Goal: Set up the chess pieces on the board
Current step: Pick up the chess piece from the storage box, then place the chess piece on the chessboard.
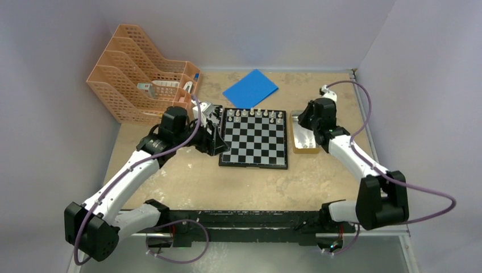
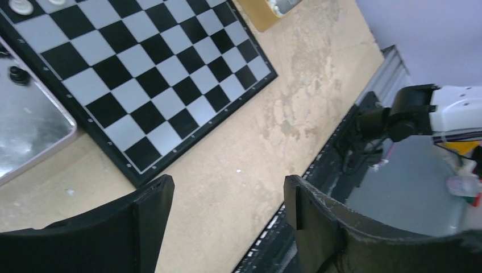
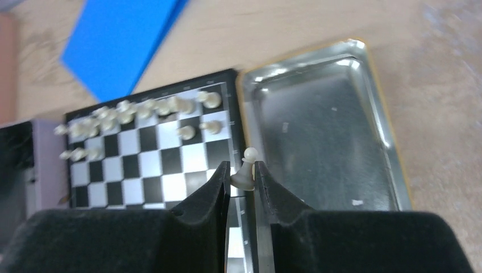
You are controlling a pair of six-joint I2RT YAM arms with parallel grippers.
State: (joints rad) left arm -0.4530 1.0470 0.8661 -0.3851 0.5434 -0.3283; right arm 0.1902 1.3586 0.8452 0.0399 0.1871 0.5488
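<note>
The board [image 1: 254, 142] lies mid-table, with cream-white chess pieces [image 1: 256, 115] lined along its far rows. In the right wrist view my right gripper [image 3: 241, 172] is shut on a white pawn [image 3: 249, 161], held over the seam between the board [image 3: 148, 165] and a silver tin tray [image 3: 324, 131]. More white pieces [image 3: 142, 108] stand at the board's far edge. My left gripper [image 2: 227, 190] hangs open over bare table near the board's corner [image 2: 148, 68], nothing between its fingers. Several black pieces sit in a second silver tin [image 2: 28, 125].
An orange file rack [image 1: 142, 85] stands at the back left. A blue sheet [image 1: 250, 88] lies behind the board. The right tin [image 1: 304, 139] lies against the board's right side. A black rail [image 1: 239, 219] runs along the near edge.
</note>
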